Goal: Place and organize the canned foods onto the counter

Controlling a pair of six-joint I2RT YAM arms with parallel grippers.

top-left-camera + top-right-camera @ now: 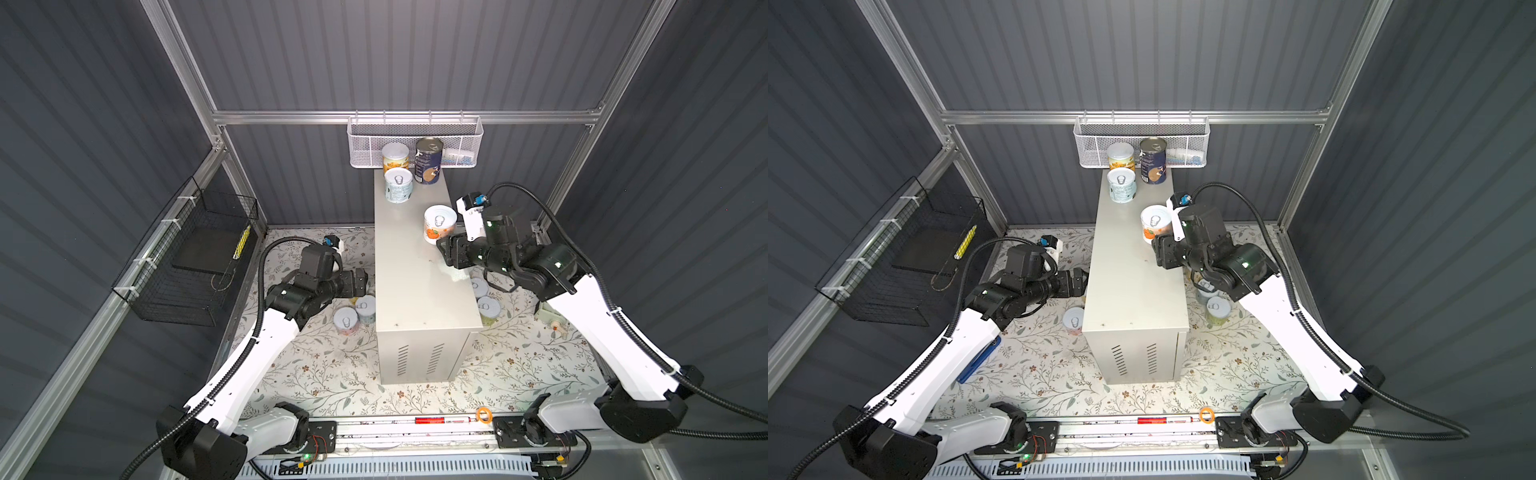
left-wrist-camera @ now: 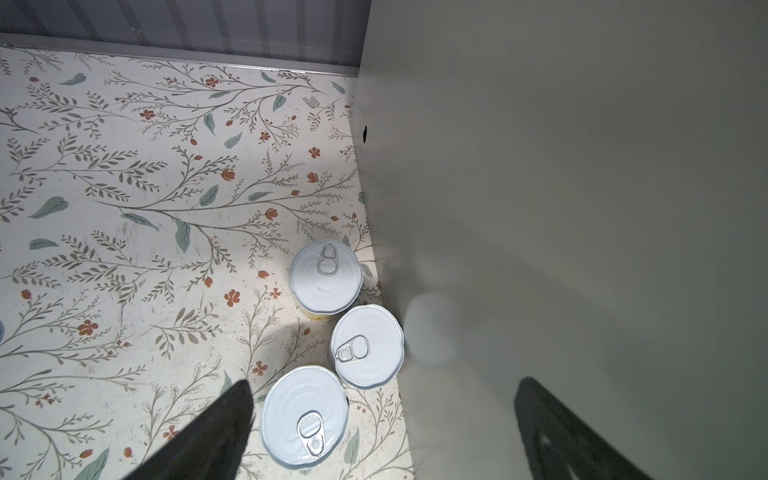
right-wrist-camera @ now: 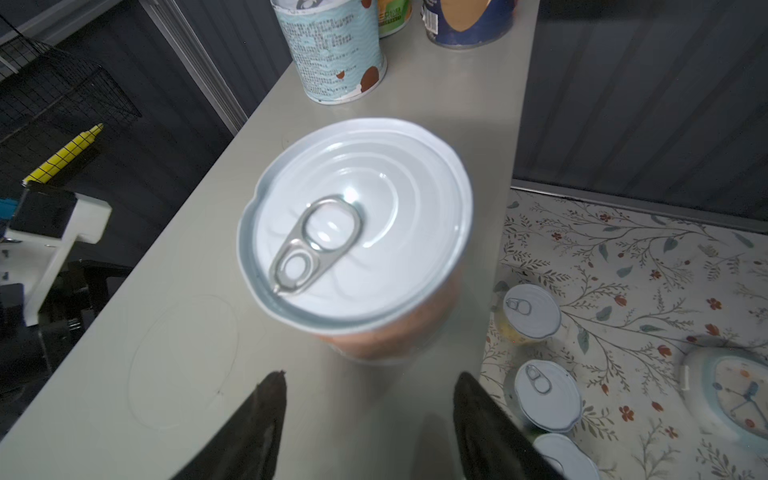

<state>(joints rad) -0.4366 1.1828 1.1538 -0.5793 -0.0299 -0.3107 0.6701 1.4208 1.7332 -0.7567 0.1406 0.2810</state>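
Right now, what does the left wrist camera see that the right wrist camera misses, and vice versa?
Left wrist only: the open left gripper and three pull-tab cans on the floral mat beside the counter's side wall. Right wrist only: the open right gripper, an orange-labelled can on the counter top, a teal can and a navy can farther along, the black wire basket. Both: the counter and the floral mat.
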